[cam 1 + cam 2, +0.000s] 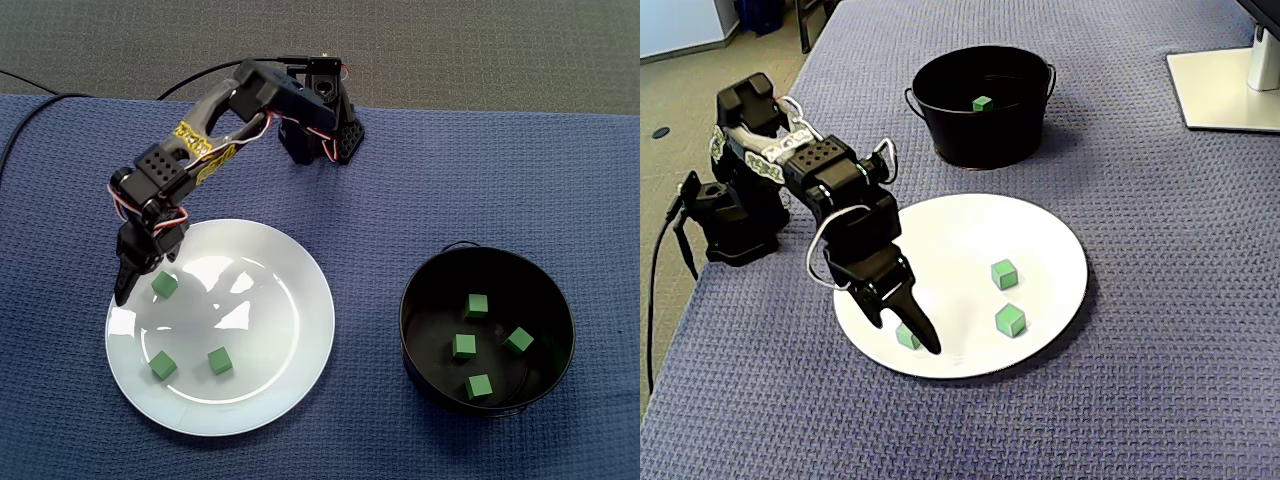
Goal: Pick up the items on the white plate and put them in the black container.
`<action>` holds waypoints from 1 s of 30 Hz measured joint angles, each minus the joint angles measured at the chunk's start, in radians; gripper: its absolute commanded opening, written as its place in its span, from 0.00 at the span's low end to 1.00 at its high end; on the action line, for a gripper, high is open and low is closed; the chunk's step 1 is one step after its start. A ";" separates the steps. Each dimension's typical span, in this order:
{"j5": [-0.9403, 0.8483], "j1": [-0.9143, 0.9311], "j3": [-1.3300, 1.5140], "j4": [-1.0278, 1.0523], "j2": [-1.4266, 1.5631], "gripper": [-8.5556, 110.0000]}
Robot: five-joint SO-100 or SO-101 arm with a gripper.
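- Arm [200, 140]: we list one black arm. Its base stands at the far edge of the cloth, and the arm is bent down over the plate's rim.
- Pincer [902, 333]: lowered onto the plate. Its jaws stand moderately apart, one on each side of a cube. We cannot tell whether either jaw touches the cube.
- White plate [300, 300]: round and flat on the cloth, to the left of the container in a fixed view.
- Straddled green cube [164, 285]: on the plate close to its rim, between the jaws in both fixed views.
- Second green cube [163, 365] and third green cube [220, 360]: on the plate, near each other and apart from the pincer.
- Black container [415, 320]: a round bucket with a wire handle, upright on the cloth near the plate and not touching it.
- Stored green cubes [463, 346]: we count four on the container's floor, lying loosely apart. In a fixed view only one [983, 103] shows over the rim.
- Blue cloth [480, 180]: woven, lying under every item above.
- White stand base [1225, 90]: flat, at the cloth's far right corner in a fixed view.
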 measured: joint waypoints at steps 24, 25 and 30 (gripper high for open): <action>-0.023 -0.034 -0.044 0.017 -0.051 0.14; -0.025 -0.034 -0.044 0.017 -0.051 0.12; -0.025 -0.034 -0.044 0.017 -0.051 0.07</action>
